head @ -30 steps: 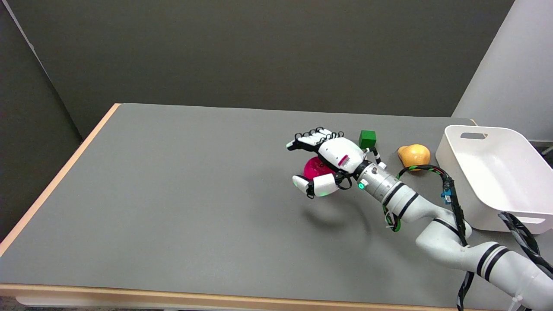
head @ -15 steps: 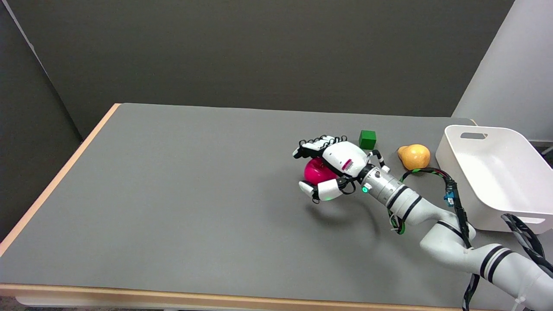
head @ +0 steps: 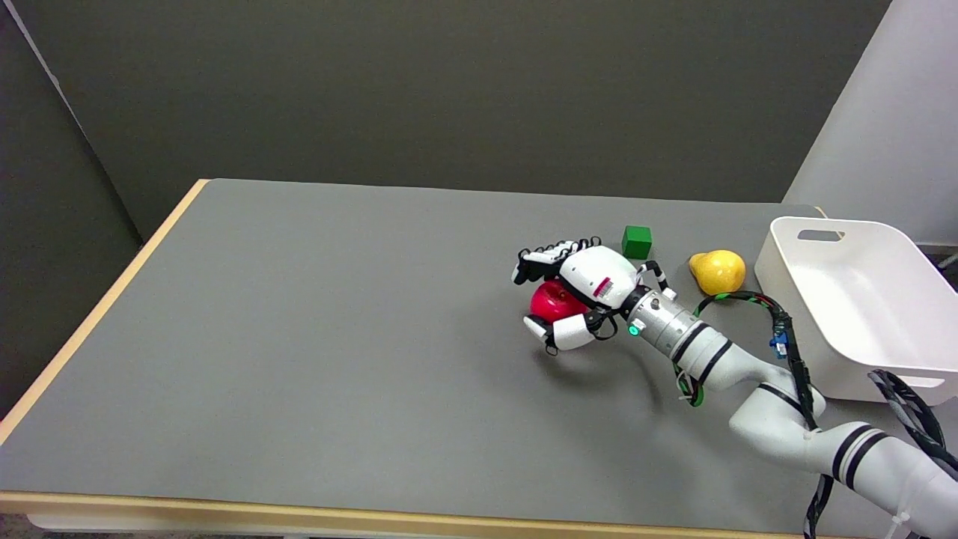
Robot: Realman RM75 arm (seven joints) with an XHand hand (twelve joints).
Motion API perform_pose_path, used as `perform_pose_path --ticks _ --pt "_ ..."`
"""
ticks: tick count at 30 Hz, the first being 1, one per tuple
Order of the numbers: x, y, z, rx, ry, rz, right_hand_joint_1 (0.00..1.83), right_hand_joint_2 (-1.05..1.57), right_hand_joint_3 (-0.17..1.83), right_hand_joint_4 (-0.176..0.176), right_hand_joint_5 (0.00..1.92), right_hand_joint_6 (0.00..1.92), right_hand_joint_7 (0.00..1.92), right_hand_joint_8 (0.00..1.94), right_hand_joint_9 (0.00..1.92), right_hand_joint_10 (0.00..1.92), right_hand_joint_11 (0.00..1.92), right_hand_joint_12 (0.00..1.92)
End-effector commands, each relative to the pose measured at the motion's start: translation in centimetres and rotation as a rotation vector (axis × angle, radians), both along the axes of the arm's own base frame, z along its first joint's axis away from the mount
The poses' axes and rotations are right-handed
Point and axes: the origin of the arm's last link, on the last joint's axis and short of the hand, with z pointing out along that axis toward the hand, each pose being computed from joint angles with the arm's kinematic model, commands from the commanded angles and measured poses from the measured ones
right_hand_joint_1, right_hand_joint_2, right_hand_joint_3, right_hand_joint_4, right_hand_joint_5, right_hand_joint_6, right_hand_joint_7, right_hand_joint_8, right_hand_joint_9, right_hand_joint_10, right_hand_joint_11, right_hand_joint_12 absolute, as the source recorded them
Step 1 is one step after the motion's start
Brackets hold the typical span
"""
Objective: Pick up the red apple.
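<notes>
- Right of centre on the grey table (head: 299,337): red apple (head: 552,301), apparently resting on the surface, mostly covered by the right hand (head: 580,288) reaching in from the lower right.
- Cupped around the fruit from above and from the right: fingers (head: 539,256) arched over the top and far side, thumb (head: 565,331) low against the near side, red skin showing in the gap between.
- Firmly clamped or only closing in, impossible to tell from this angle; no visible daylight under the apple, so judged not yet lifted.
- Just behind the wrist: green cube (head: 637,242). Farther right: yellow pear (head: 718,271), then white bin (head: 883,374) at the table's right edge, all apart from the apple.
- Likely handling: round, rigid, smooth-skinned, of moderate weight for this hand; prone to rolling away or squirting out if squeezed off-centre; hardly fragile, though liable to bruise under a hard pinch.
- Best hold, by this view: across the widest girth, thumb opposite the fingers with the palm over the crown, not a fingertip pinch near the top, where the curve would push the fruit out.
- Next step, as a judgement: full closure with even pressure, then a straight lift clear of the table.
- Main risk: thumb sitting too low and nudging the apple leftward out of the cupped fingers instead of trapping it.
</notes>
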Motion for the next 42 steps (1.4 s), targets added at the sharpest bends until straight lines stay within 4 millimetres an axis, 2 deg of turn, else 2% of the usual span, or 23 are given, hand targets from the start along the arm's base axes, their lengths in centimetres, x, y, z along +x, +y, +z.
perform_pose_path --ticks 1,6,11,21,42 --pt "-0.4 0.1 -0.3 0.01 -0.002 -0.009 0.65 0.7 0.9 0.099 0.45 0.95 0.6 0.7 0.55 1.13 0.44 1.59" --pt "-0.6 0.1 -0.2 0.007 -0.002 -0.018 0.66 0.7 0.9 0.103 0.45 0.96 0.59 0.69 0.54 1.13 0.43 1.59" --pt "-0.5 -0.1 0.0 0.004 0.002 -0.016 0.64 0.69 0.9 0.117 0.42 0.89 0.54 0.58 0.47 1.04 0.34 1.52" --pt "-0.6 -0.2 0.3 -0.004 0.009 -0.022 0.64 0.68 0.91 0.119 0.42 0.88 0.53 0.57 0.46 1.03 0.33 1.51" --pt "-2.3 0.1 1.4 -0.035 0.018 -0.061 0.69 0.69 0.92 0.123 0.48 1.05 0.61 0.71 0.56 1.13 0.41 1.57"
